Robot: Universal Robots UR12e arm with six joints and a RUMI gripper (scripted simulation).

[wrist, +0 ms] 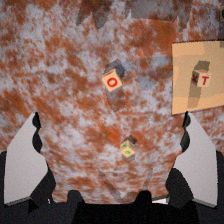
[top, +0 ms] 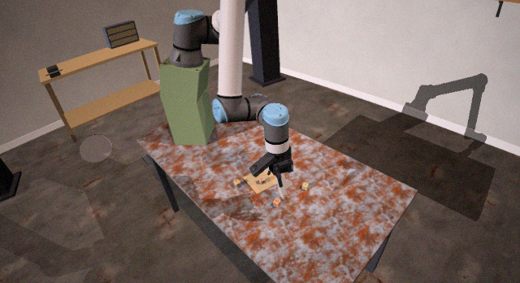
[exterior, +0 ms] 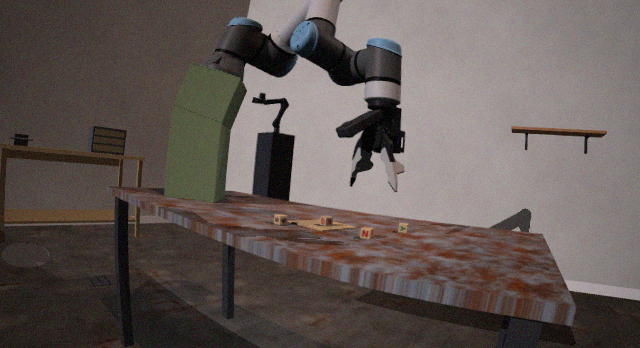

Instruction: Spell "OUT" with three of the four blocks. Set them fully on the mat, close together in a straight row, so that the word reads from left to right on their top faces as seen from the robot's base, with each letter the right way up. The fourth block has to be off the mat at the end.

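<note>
A tan mat [top: 258, 183] lies on the rusty table; it also shows in the wrist view [wrist: 197, 77]. A block with a red T on top [wrist: 202, 79] sits on the mat [exterior: 326, 220]. A block with a red O on top [wrist: 112, 80] lies off the mat, in front of it [top: 276, 202]. A block with a green letter [wrist: 128, 150] lies off the mat to the right [top: 305, 186]. A fourth block [top: 237, 181] lies just off the mat's left edge. My gripper [exterior: 374, 180] hangs well above the table near the O and green-letter blocks, open and empty.
A green pedestal [top: 187, 102] holds the arm's base at the table's far corner. A wooden shelf unit [top: 97, 80] stands on the floor to the left. A dark column [top: 265, 39] stands behind the table. The table's near edge runs along the front.
</note>
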